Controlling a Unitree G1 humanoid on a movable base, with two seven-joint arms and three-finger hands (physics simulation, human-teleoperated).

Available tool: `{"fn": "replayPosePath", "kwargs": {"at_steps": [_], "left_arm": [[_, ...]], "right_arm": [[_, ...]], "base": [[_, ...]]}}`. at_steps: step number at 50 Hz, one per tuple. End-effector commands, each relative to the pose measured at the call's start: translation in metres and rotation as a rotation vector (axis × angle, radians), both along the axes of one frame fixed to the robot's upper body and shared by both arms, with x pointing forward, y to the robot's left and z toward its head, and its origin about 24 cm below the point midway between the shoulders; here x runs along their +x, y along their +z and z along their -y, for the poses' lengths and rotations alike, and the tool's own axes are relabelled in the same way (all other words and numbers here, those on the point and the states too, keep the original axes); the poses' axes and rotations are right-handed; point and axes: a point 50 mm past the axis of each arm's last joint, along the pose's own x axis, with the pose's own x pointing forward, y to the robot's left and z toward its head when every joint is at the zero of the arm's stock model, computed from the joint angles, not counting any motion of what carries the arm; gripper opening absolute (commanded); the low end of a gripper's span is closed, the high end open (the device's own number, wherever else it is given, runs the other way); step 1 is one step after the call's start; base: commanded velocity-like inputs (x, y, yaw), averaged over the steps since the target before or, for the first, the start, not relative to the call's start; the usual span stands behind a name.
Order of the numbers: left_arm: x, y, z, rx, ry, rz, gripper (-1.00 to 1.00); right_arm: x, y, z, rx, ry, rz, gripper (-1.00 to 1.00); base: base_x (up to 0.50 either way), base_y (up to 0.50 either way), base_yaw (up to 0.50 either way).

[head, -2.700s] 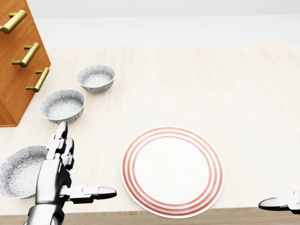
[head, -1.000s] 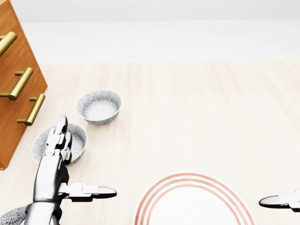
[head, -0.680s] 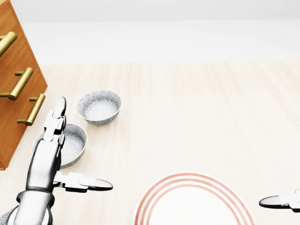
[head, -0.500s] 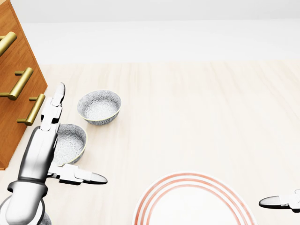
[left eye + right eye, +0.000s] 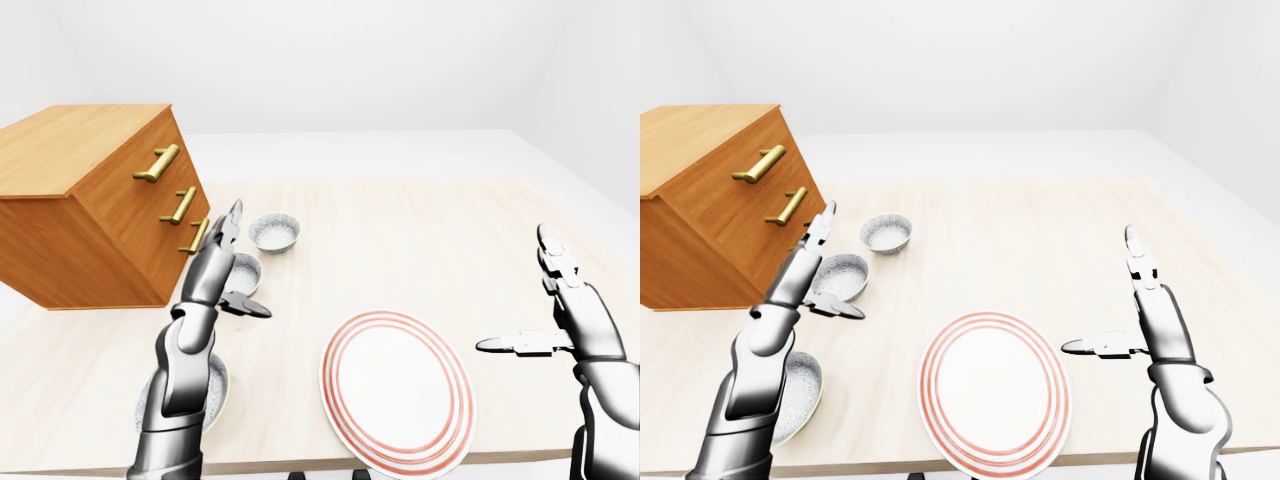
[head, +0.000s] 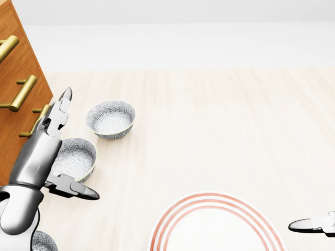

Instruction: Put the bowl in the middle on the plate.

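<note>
A: Item one, your left hand (image 5: 210, 275): polished silver-grey shell. Its fingers (image 5: 232, 222) are built of short blocky segments, with dark seams at each knuckle.

B: Add to your record the thumb (image 6: 73, 187): likewise segmented, ending in a smooth, blackish, tapered tip.

A: Item two, your left forearm (image 5: 182, 365): glossy grey rounded sections, stacked, with black bands where they join.

B: Item three, your right hand (image 5: 1158, 330): same silver finish, same jointed digits, same dark thumb tip.

A: Item four, your right forearm (image 5: 1180, 420): rounded grey casing with a dark collar at the wrist.
</note>
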Motion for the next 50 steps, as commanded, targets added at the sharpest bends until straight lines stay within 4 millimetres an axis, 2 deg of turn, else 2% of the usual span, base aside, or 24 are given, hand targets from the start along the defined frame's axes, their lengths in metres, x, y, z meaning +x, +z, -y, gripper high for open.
{"fn": "replayPosePath", "kwargs": {"at_steps": [1, 12, 24, 38, 50], "left_arm": [[0.006, 0.001, -0.004, 0.126, 0.006, 0.007, 1.0], [0.004, 0.01, 0.0, 0.248, 0.0, 0.081, 1.0], [0.003, 0.006, -0.002, 0.339, 0.016, 0.069, 1.0], [-0.011, 0.015, 0.008, 0.455, -0.002, 0.077, 1.0], [-0.009, 0.023, 0.007, 0.548, 0.006, 0.076, 1.0]], "right_arm": [[0.001, -0.002, 0.001, 0.009, -0.003, -0.006, 1.0], [0.001, -0.002, 0.001, 0.007, 0.0, -0.007, 1.0], [0.0, -0.001, 0.0, 0.0, 0.005, -0.005, 1.0], [0.0, 0.001, -0.001, -0.007, 0.009, -0.003, 1.0], [0.0, 0.003, -0.002, -0.013, 0.013, 0.002, 1.0]], "base": [[0.0, 0.0, 0.0], [0.0, 0.0, 0.0], [0.0, 0.0, 0.0], [0.0, 0.0, 0.0], [0.0, 0.0, 0.0]]}}
